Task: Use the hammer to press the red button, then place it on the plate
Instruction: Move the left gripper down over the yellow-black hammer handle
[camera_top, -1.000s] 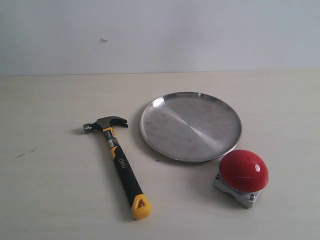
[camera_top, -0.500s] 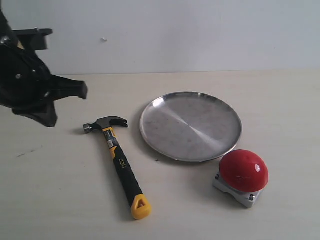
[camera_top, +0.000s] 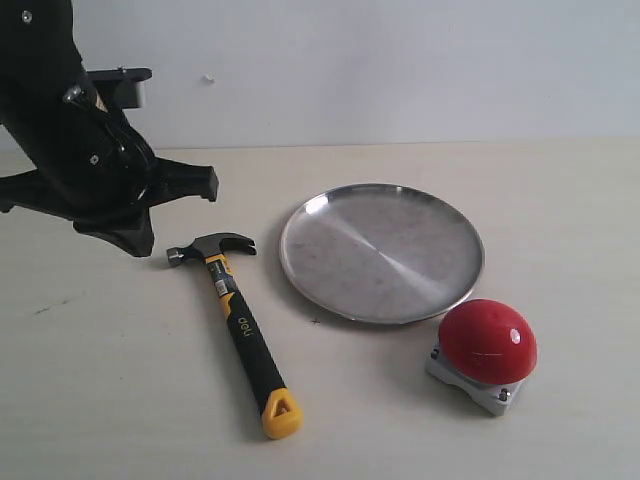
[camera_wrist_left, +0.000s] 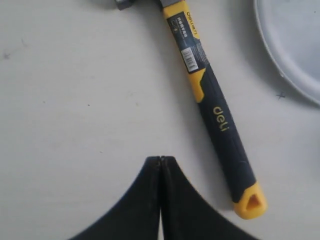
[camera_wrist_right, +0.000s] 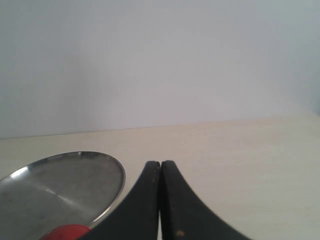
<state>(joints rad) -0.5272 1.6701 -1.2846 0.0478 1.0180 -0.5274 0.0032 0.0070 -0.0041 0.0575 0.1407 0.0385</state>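
The small claw hammer with black handle and yellow end (camera_top: 240, 330) lies flat on the pale tabletop (camera_top: 90, 390), with bare surface to its left and a clear gap between its handle and the rim of the round silver metal plate (camera_top: 284, 252); the glossy red dome button on a grey base (camera_top: 489, 342) sits just beside the plate's near-right rim. The hammer's long axis runs from far-left to near-right, with the head at the far end and the claw toward the plate. The left gripper (camera_wrist_left: 160, 160), above the table beside the handle, and the right gripper (camera_wrist_right: 160, 163) both have their jaws pressed together, holding nothing.
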